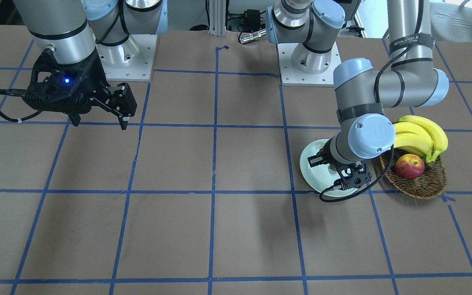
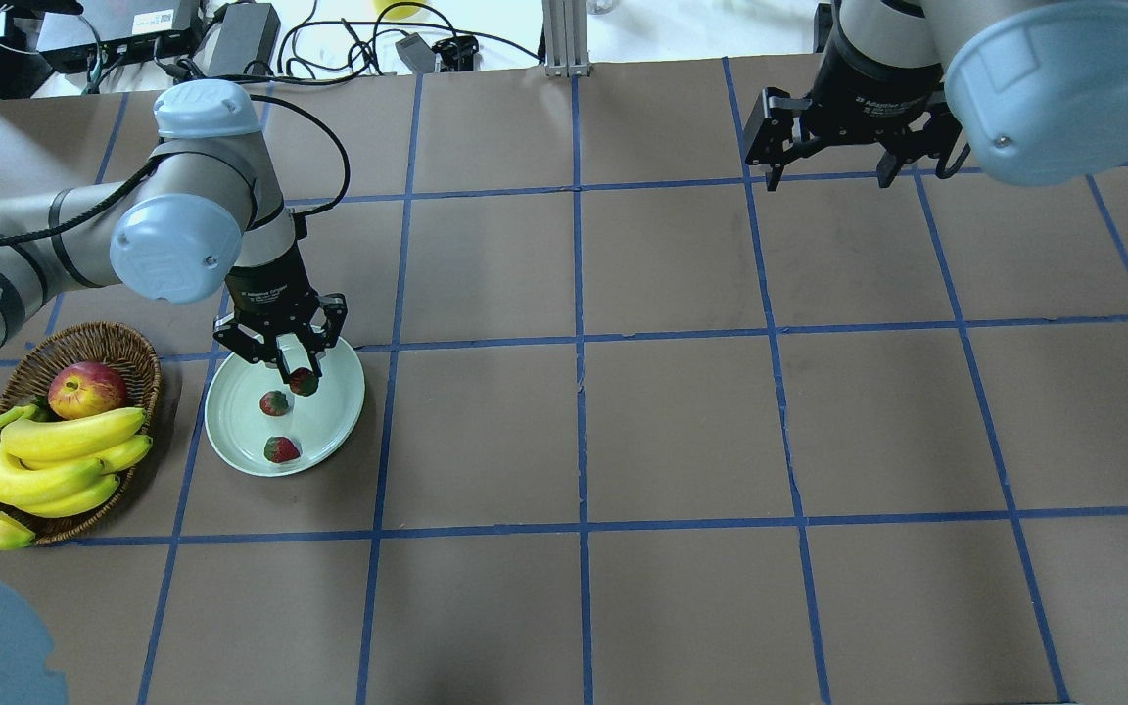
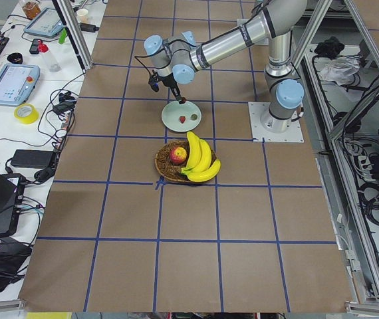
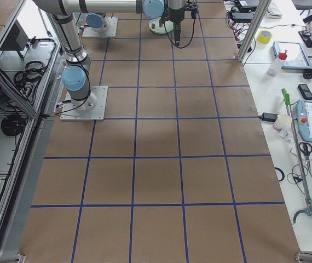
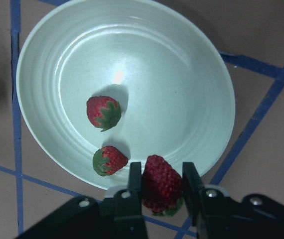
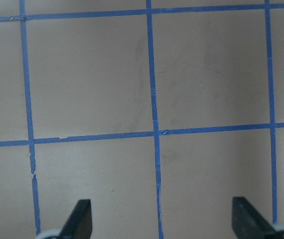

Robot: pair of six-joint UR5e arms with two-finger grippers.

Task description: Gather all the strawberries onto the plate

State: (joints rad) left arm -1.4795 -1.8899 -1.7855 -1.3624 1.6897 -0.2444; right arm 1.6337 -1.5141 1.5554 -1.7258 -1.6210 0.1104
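The pale mint plate [image 2: 334,411] lies on the table next to the basket, and also shows in the left wrist view [image 5: 182,64]. Two strawberries [image 2: 274,401] [image 2: 281,449] lie in it; the left wrist view shows them too [image 5: 103,112] [image 5: 109,160]. My left gripper [image 2: 298,377] is shut on a third strawberry [image 5: 159,184] and holds it above the plate. My right gripper [image 2: 828,178] is open and empty, hovering high over bare table at the far right, and its fingers [image 6: 79,219] stand wide apart.
A brown wicker basket [image 2: 123,343] with a red-yellow apple [image 2: 86,389] and a bunch of bananas [image 2: 45,460] stands just left of the plate. Blue tape lines grid the brown table. Cables and power supplies lie beyond the far edge.
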